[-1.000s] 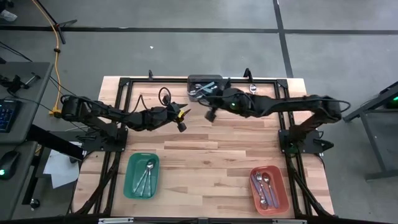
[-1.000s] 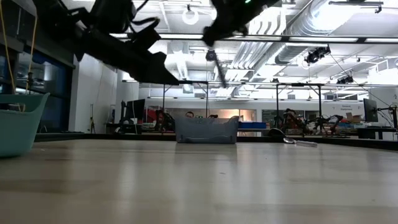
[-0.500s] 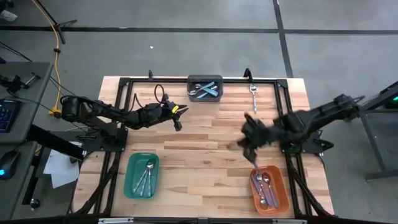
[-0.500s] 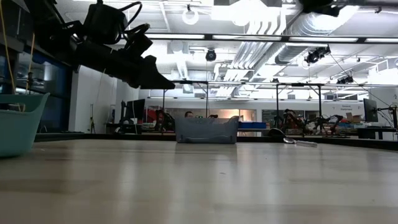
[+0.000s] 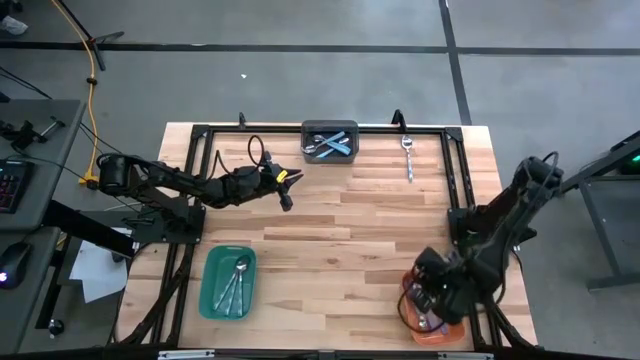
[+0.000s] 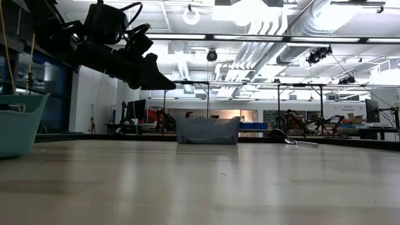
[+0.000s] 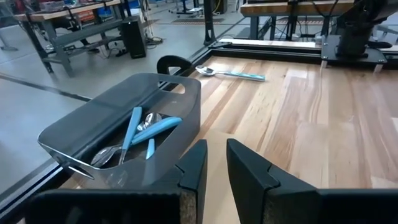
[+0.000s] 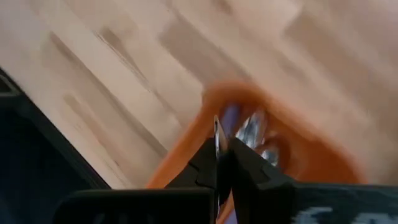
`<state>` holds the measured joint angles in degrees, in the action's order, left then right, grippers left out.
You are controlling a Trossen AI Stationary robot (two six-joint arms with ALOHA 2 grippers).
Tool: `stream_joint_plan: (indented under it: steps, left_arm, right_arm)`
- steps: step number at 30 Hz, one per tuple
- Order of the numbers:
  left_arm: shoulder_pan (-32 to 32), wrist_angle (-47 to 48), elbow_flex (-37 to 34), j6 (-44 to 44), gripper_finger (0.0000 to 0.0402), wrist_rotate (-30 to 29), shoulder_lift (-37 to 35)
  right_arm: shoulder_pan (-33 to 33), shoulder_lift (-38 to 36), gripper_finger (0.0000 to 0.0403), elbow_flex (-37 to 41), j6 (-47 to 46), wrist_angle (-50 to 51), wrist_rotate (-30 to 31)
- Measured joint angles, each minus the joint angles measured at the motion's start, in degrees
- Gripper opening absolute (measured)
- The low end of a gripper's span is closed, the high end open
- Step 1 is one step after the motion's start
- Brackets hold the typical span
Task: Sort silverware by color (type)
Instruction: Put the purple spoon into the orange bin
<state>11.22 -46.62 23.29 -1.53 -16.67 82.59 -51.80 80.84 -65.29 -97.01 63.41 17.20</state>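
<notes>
A: Right, where's the silverware, and why there?

B: Sorted by handle colour, I'd judge. Green tray (image 5: 205,287) near left has a few spoons (image 5: 236,283). Orange tray (image 5: 406,288) near right has some too, partly hidden. Grey bin (image 5: 312,128) at the far edge holds blue-handled spoons (image 7: 144,129). One loose spoon (image 5: 408,158) lies on the worktop (image 5: 340,230), far right, apart from the bin.

A: Right arm (image 5: 500,215)?

B: Folded back and down over the orange tray. Right jaws clenched on what looks like a thin spoon handle (image 8: 216,132), pointing into the tray. Drop-off step, I'd say. The handle's colour I can't tell.

A: Left arm (image 5: 200,185)?

B: Stretched along the far left of the worktop, raised off it, near the grey bin but not over it. Left jaws parted by a narrow gap, nothing between them. Probably lined up for a pick from the bin.
</notes>
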Motion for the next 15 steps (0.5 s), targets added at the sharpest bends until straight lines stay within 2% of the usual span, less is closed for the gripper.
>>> stream_joint_plan:
  steps: [4, 8, 15]
  left_arm:
    - [-0.5, 0.0, 0.0, 1.0, 0.0051, 0.0, 0.0]
    - [-1.6, 0.1, 0.0, 1.0, 0.0051, 0.1, 0.0]
    - [-2.8, 0.1, 0.0, 0.9, 0.0051, 0.1, 0.0]
  right_arm:
    - [-2.3, 1.9, 0.0001, 6.7, -6.9, -8.4, -4.3]
    - [-2.6, 2.0, 0.0001, 13.5, -10.4, -16.0, -5.4]
    - [-2.5, 2.0, 0.0012, 19.3, -11.0, -19.5, -8.8]
